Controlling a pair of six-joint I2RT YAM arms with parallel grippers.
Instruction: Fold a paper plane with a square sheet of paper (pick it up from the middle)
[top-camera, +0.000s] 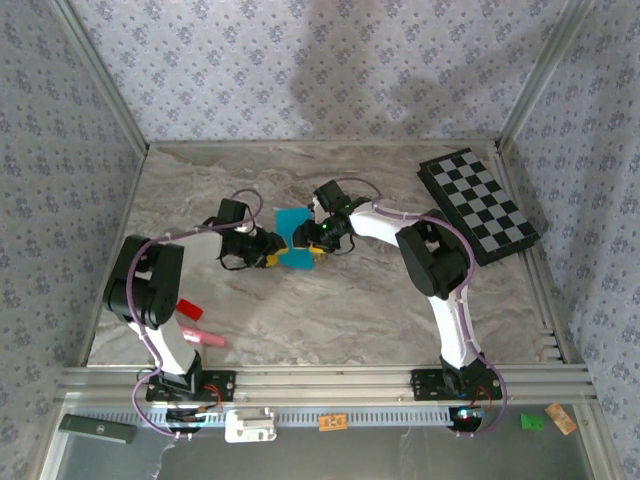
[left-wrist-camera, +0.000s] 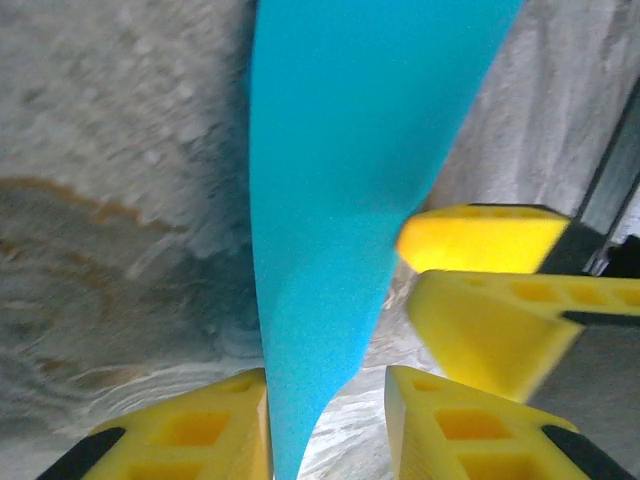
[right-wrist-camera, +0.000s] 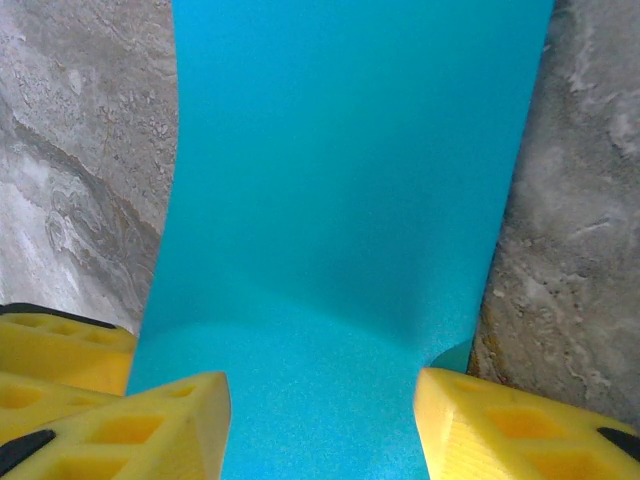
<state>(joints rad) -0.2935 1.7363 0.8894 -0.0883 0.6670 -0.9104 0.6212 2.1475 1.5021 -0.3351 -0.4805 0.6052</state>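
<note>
The square sheet of paper (top-camera: 292, 238), bright cyan-blue, sits mid-table between both grippers. My left gripper (top-camera: 268, 251) meets its left edge and my right gripper (top-camera: 318, 246) its right edge. In the left wrist view the paper (left-wrist-camera: 340, 180) curves upward and runs down along the left finger (left-wrist-camera: 215, 425), with a gap to the other finger, so the left gripper (left-wrist-camera: 325, 400) is open. The right arm's yellow fingers (left-wrist-camera: 495, 320) are close by. In the right wrist view the paper (right-wrist-camera: 350, 200) bows between wide-apart fingers, and the right gripper (right-wrist-camera: 320, 405) is open.
A black-and-white checkered board (top-camera: 478, 205) lies at the back right. Small red (top-camera: 189, 310) and pink (top-camera: 206, 339) objects lie near the left arm's base. Patterned walls enclose three sides, and an aluminium rail (top-camera: 320, 380) runs along the near edge.
</note>
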